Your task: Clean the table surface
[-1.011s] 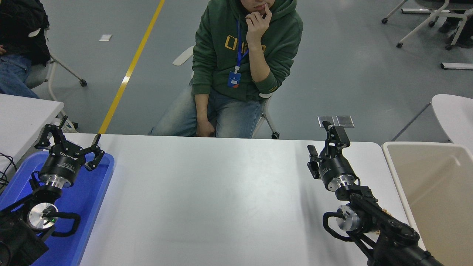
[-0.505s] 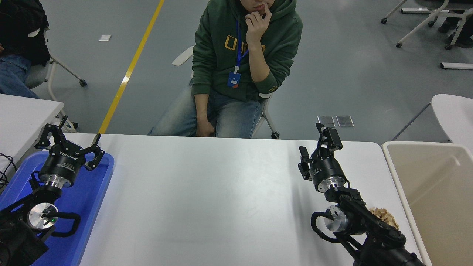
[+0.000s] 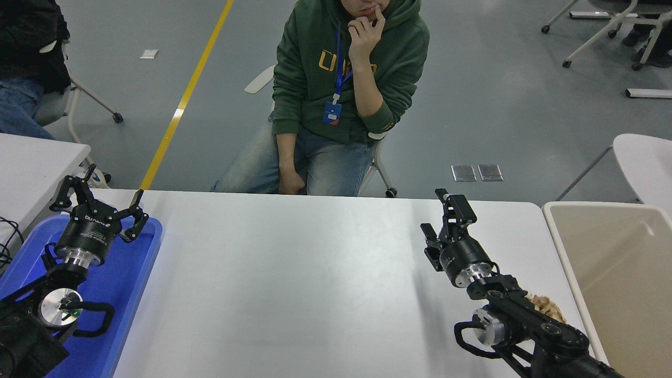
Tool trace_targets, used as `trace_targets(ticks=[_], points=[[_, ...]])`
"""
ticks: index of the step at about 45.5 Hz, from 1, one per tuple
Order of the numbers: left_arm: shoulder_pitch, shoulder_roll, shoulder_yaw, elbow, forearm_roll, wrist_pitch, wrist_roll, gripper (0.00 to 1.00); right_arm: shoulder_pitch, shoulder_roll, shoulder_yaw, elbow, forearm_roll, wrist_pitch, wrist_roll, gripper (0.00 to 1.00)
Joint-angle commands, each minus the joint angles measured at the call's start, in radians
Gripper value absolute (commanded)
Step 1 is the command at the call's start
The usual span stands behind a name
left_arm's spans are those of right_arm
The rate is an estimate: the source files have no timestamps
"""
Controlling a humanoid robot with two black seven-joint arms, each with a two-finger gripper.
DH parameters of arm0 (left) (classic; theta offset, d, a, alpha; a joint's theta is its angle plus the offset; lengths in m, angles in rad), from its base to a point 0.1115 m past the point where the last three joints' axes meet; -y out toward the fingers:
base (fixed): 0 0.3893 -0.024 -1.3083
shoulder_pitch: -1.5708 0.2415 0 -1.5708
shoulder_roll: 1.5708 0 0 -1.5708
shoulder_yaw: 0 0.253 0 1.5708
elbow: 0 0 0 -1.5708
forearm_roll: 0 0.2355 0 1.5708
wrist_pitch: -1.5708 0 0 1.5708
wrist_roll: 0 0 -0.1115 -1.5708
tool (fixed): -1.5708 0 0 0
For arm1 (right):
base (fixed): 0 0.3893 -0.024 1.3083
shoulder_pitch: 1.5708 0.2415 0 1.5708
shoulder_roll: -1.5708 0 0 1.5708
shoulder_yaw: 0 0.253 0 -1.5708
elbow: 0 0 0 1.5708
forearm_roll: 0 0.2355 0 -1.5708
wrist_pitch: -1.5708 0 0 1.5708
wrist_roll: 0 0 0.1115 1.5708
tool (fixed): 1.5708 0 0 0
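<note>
The table surface is a wide matte white top that fills the lower picture. Over its right part my right gripper hangs open, with nothing between its fingers, pointing away toward the far edge. A small crumpled light-brown scrap lies on the table beside the right arm, close to the bin and partly hidden by the arm. At the lower left my left gripper is parked open over the blue tray.
A blue tray sits on the table's left end. A beige bin stands at the right edge. A person in a green hoodie sits behind the far edge. Smaller white tables flank both sides.
My right arm has drawn back to the left and toward the camera, uncovering the light-brown scrap beside it. The left arm has not moved.
</note>
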Motion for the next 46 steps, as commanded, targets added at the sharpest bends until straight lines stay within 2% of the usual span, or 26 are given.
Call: trace_targets(ticks=[1, 21, 28, 46], points=[[0.0, 0.0, 0.0, 0.0, 0.0, 0.0, 0.0, 1.0, 0.038, -0.19, -0.179, 0.063, -0.033, -0.001, -0.005, 1.0], [0.0, 0.0, 0.0, 0.0, 0.0, 0.0, 0.0, 1.0, 0.112, -0.657, -0.346, 0.349, -0.033, 0.003, -0.029, 1.0], [0.0, 0.0, 0.0, 0.0, 0.0, 0.0, 0.0, 1.0, 0.139, -0.79, -0.398, 0.417, -0.05, 0.039, -0.028, 1.0], [0.0, 0.0, 0.0, 0.0, 0.0, 0.0, 0.0, 1.0, 0.147, -0.919, -0.509, 0.423, -0.499, 0.045, -0.028, 1.0]])
